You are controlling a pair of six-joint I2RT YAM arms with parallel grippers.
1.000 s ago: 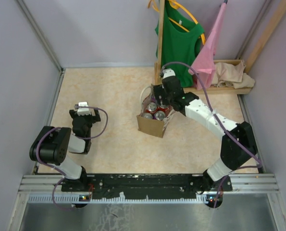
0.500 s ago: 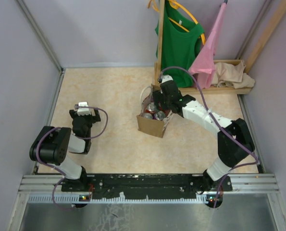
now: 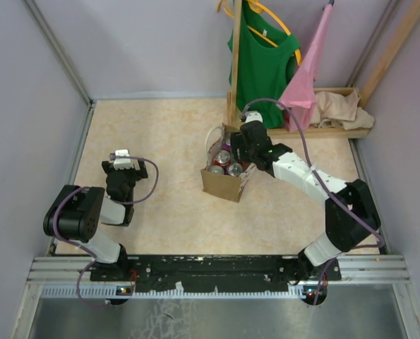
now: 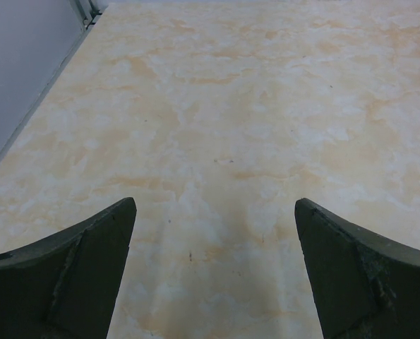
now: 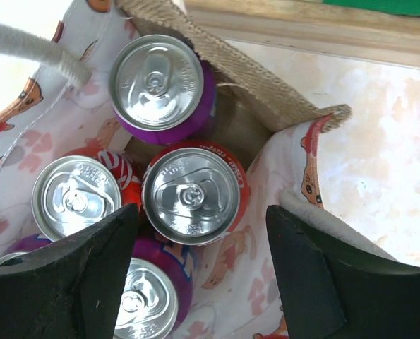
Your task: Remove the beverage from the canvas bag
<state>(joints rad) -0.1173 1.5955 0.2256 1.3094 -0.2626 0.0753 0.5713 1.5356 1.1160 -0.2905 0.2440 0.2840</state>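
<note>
At the left of the overhead view the black two-finger left gripper point(image 3: 120, 159) sits low over the pale marbled tabletop point(image 3: 167, 134). Its jaws are spread wide with nothing between them, well apart from the work, and it is best left there. In the centre stands the small boxy tan-brown canvas bag point(image 3: 220, 185), upright and open-mouthed, with the drink cans upright inside it. In the right wrist view, a red can with a silver lid point(image 5: 75, 198) sits at middle left and a purple can point(image 5: 157, 81) at upper centre. A second purple can point(image 5: 145, 305) sits at the bottom edge, and the red-rimmed centre can point(image 5: 190, 195) is in the middle. The black right gripper point(image 5: 200, 212) hangs straight above that centre can, jaws partly spread with one finger on either side, and as far as I can see it grips nothing yet. The left finger looks to overlap the neighbouring red can, so a slight shift toward the right of the frame should let it slip into the narrow gap. The right finger is just beside the pale rope handle point(image 5: 322, 212) and the printed lining point(image 5: 266, 282), so cloth should be kept out of the pinch. I would descend straight, grip below the rim, then lift vertically and slowly, since the light bag may rise or tip. At upper right the wooden rack point(image 3: 236, 63) and green shirt point(image 3: 262, 67) stand close, so the can is best carried toward the lower frame.
</note>
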